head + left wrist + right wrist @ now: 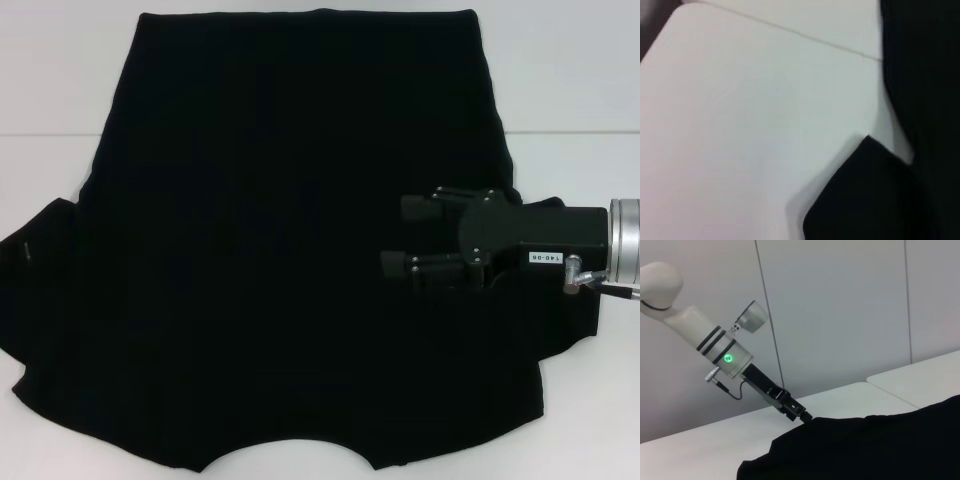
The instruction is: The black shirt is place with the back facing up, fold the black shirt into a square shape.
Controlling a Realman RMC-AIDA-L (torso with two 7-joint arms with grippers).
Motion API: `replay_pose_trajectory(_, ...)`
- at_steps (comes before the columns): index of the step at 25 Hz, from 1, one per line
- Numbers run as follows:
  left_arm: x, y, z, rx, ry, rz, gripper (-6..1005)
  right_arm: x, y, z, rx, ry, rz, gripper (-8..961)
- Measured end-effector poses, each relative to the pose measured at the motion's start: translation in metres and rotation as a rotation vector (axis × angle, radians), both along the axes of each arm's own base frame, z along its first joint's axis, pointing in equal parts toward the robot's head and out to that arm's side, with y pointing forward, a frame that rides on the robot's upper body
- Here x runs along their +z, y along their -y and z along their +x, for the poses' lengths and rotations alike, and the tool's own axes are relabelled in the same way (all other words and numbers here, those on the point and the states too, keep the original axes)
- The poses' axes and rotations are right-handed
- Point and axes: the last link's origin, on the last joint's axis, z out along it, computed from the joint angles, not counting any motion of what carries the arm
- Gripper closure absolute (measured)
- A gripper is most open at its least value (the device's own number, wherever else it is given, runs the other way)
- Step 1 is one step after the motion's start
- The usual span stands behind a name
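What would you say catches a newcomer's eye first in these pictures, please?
First, the black shirt, spread flat over most of the white table, plain side up with its collar nearest the robot. Next, the right end effector, reaching in from the right over the shirt with fingers apart. In the right wrist view, the left end effector meets the shirt's far edge.

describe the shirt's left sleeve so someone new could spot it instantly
On the white table lies the black shirt, spread flat, collar nearest the robot. Its left sleeve is the flap jutting from the shirt's left edge, uncovered; the right gripper hangs over the opposite side.
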Motion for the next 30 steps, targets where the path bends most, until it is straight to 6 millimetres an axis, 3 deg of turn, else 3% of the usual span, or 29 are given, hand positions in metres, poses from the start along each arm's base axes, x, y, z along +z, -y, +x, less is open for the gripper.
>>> replay_pose_trajectory(30, -0.012, 0.003, -0.006, 0.019, 0.002, -0.026, 110, 0.000, -0.001, 0.000, 0.002, 0.002, 0.006, 41)
